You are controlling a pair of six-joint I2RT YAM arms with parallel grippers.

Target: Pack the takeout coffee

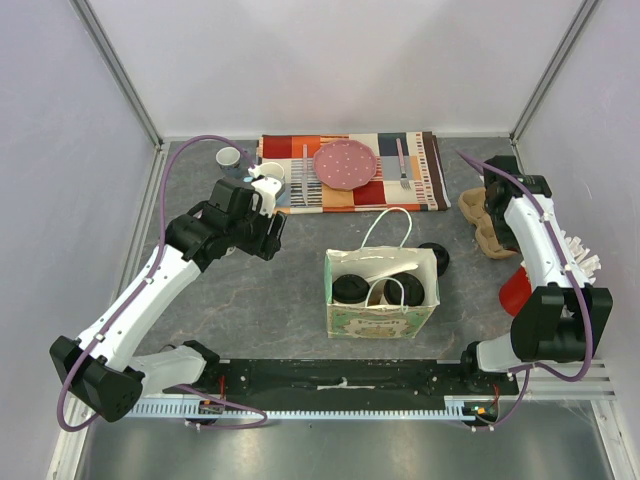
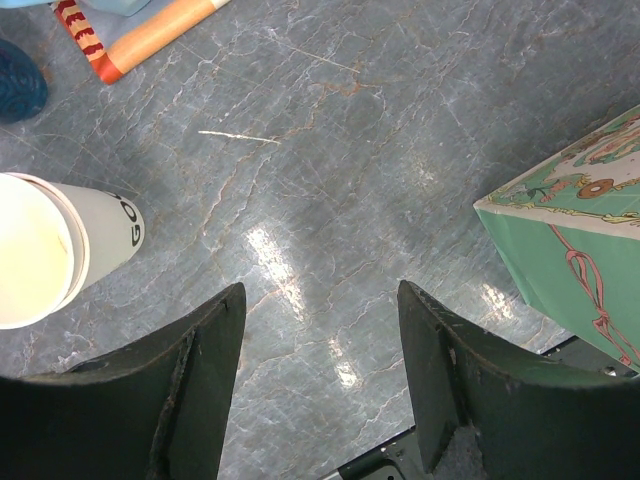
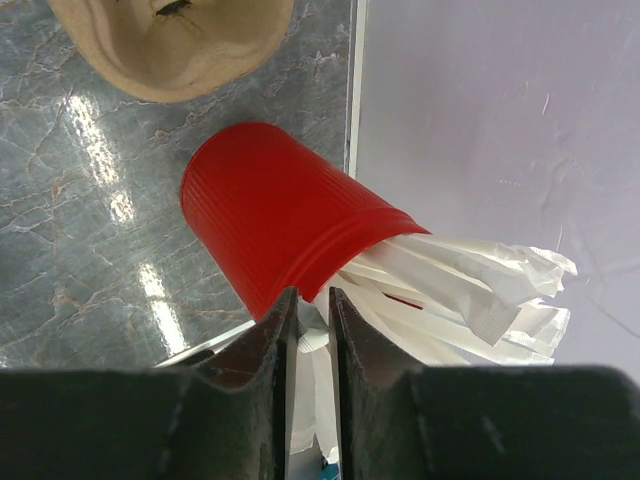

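Left gripper [image 2: 320,310] is held wide, empty. Unlidded tall cream-white paper cup [image 2: 55,245] is seen just left of it, opposite the green printed paper bag [image 2: 570,230].

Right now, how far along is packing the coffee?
The bag holds two black-lidded tops. In hand: right gripper seems pinched on a wrapped straw; left gripper is open. Left: one unlidded paper cup and a black lid outside the bag.

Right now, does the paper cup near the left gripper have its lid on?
Off. The paper cup shows an open rim and pale inside; nothing covers it.
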